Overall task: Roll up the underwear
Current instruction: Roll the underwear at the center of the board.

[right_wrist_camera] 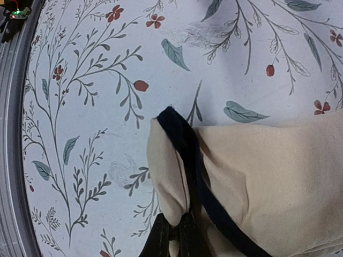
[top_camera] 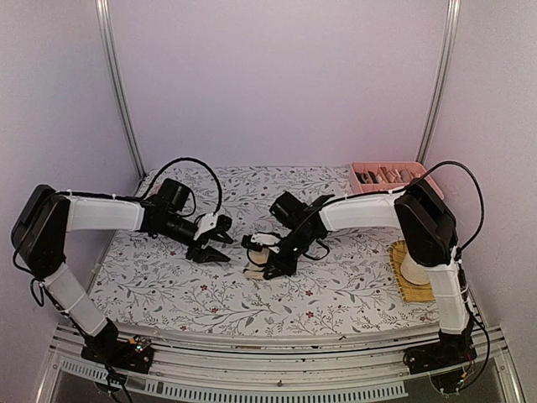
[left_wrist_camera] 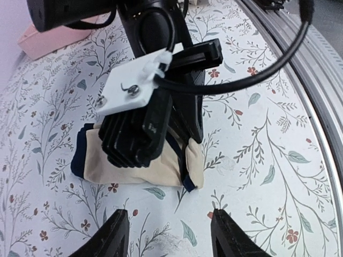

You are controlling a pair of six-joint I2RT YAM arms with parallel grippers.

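Nearest, behind both grippers: a grey metal rail (top_camera: 252, 363) running the width of the table edge. Ahead of it, spread beneath both arms: a white tablecloth (top_camera: 168, 285) printed with grey-green leaves, thin stems and small red flowers, faintly creased just ahead of the left gripper (left_wrist_camera: 171, 235). Open-fingered, holding nothing, poised low over that cloth. Just beyond its fingertips, lying on the tablecloth: the beige underwear (left_wrist_camera: 134, 174), dark-edged, bunched into a thick fold. Pinched at a dark-trimmed corner by the right gripper (right_wrist_camera: 176, 233), clamped tight on the fabric and pressing down from above. On that gripper's black housing: a small pale mark (left_wrist_camera: 151, 127), too blurred to read. Well off to the right gripper's right: a woven straw-coloured mat (top_camera: 409, 290) bearing a pale round object (top_camera: 415, 269). Farther out beyond the right gripper, at the back corner: a pink tray (top_camera: 359, 168) with compartments, contents too small to tell. Behind everything: plain pale lilac walls (top_camera: 277, 75), framed by two slanting metal uprights (top_camera: 119, 84).
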